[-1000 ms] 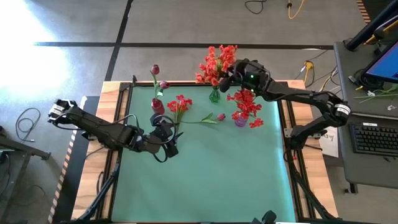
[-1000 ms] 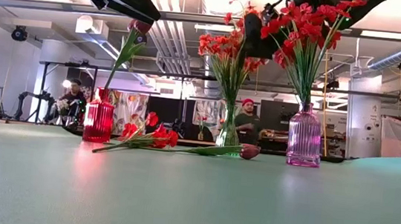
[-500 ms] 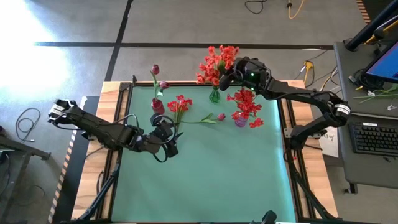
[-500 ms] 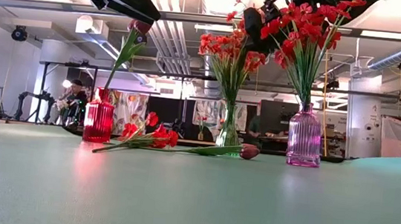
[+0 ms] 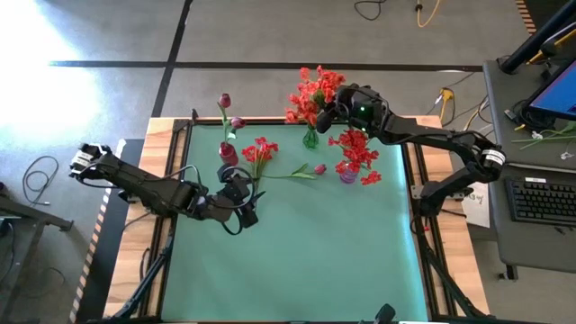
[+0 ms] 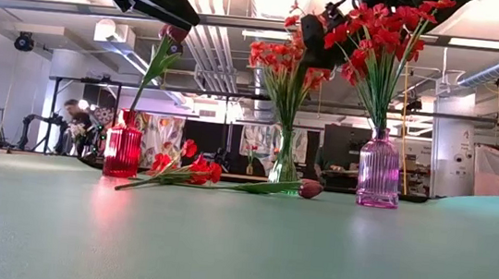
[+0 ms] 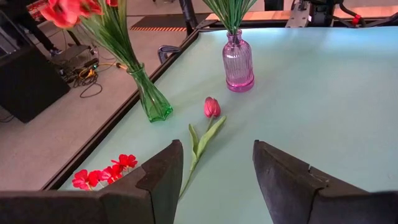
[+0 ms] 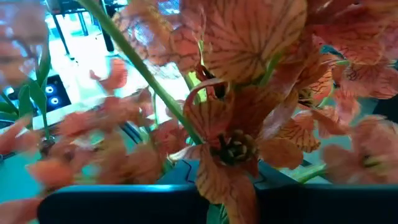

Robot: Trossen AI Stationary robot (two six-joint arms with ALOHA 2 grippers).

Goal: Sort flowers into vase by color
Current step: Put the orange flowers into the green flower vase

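Note:
Three vases stand near the far edge. A red vase holds magenta tulips, a green vase holds orange-red sprays, and a purple vase holds bright red clusters. A red spray and a magenta tulip lie flat on the mat. My right gripper is up among the orange-red blossoms, shut on one stalk. My left gripper hovers open above the mat, near the lying red spray's stalk end. My right gripper pinches a thin green stalk of an orange-red spray just below its blossoms. It comes about level from the table's right. The blossoms hide most of the contact. The stalk runs down toward the green vase.
The mat's near half is bare green. The lying tulip sits between the green and purple vases, and the red spray lies beside the red vase. Desks with a keyboard stand beyond the table's right edge.
My right gripper has shut among the orange-red blossoms, and the blossoms around it have swayed a little.

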